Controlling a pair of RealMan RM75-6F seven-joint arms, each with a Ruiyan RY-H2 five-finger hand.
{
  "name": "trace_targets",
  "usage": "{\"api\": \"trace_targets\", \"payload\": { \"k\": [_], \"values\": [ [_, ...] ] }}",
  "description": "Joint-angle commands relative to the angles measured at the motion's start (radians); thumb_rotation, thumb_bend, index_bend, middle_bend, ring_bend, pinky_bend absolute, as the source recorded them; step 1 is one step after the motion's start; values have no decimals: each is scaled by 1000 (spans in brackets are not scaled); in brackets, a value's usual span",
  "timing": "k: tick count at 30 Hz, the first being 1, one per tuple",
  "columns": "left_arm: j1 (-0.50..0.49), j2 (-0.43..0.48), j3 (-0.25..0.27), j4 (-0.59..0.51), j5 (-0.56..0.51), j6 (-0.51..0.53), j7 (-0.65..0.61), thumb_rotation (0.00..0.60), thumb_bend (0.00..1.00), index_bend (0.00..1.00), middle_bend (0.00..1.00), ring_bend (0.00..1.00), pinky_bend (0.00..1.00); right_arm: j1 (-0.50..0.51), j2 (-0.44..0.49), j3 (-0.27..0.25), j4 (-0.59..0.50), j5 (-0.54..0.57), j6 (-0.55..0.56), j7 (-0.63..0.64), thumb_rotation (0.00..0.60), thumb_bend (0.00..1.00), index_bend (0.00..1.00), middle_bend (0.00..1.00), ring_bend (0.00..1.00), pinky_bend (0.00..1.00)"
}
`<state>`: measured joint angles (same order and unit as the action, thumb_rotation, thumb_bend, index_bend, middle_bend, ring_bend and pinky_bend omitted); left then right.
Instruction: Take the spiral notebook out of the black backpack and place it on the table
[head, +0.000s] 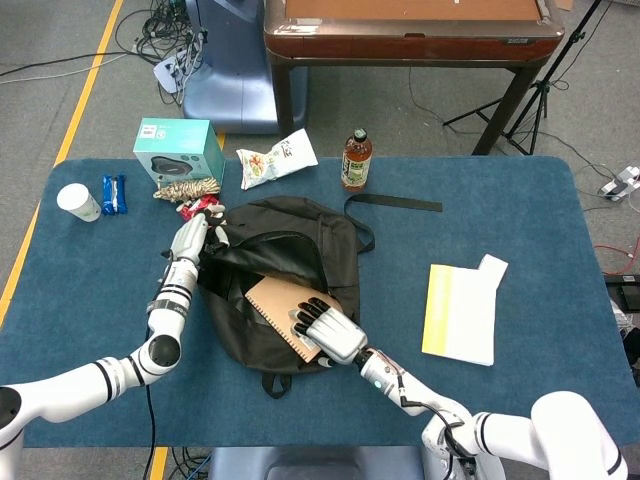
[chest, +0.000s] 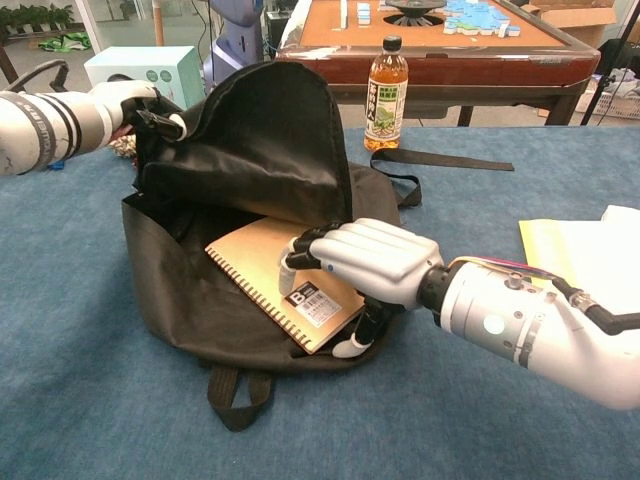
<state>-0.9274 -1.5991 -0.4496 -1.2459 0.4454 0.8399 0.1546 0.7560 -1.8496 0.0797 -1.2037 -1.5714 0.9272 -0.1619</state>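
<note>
Several items ring the black backpack (head: 285, 275) on my table. Behind it: a tea bottle (head: 356, 160), upright; a snack bag (head: 276, 158), lying flat; a teal box (head: 180, 150); a small bundle of rope just beside the box. Far left: a white paper cup (head: 78, 202) and a blue packet (head: 115, 194) beside it. To my right, well apart from the bag: a yellow-edged booklet (head: 460, 312) with a white sheet tucked at its far corner. The bag's strap (head: 395, 203) trails across the cloth away from the bottle. None of these lies between my hands and the bag.

Surface: a blue felt tabletop (head: 520, 240). Room: grey floor, a yellow line along the left, loose cables, a wooden game table (head: 410, 30) behind.

Left hand (chest: 145, 105): I hold the backpack's flap raised by its edge, fingers closed on the fabric, forearm reaching in from the left.

Right hand (chest: 365, 265): palm down over the near corner of the spiral notebook (chest: 265, 265), fingers on the cover beside the barcode label (chest: 312, 300), thumb under the edge; I am gripping it. The notebook lies tilted, half out of the bag's mouth, its coil toward my left.
</note>
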Motion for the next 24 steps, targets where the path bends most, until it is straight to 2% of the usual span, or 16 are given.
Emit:
{"api": "trace_targets", "payload": {
  "k": [1, 6, 11, 18, 24],
  "values": [
    [2, 2, -1, 0, -1, -1, -2, 600, 736, 744, 156, 28, 57, 6, -21, 2, 27, -1, 11, 3, 600, 26, 319, 177, 112, 148],
    [5, 6, -2, 0, -1, -4, -8, 600, 735, 744, 156, 28, 57, 18, -45, 8, 55, 4, 14, 19, 600, 30, 319, 177, 111, 148],
    [7, 9, -2, -1, 0, -6, -13, 600, 735, 744, 156, 28, 56, 29, -64, 12, 79, 7, 15, 25, 600, 76, 319, 177, 111, 148],
    [12, 16, -1, -4, 0, -10, -21, 600, 736, 742, 156, 28, 57, 40, -85, 13, 111, 4, 27, 42, 600, 260, 319, 198, 110, 148],
    [15, 20, -1, -7, -2, -15, -27, 600, 735, 738, 156, 28, 57, 52, -105, 14, 137, -3, 39, 53, 600, 335, 319, 215, 110, 148]
  ]
}}
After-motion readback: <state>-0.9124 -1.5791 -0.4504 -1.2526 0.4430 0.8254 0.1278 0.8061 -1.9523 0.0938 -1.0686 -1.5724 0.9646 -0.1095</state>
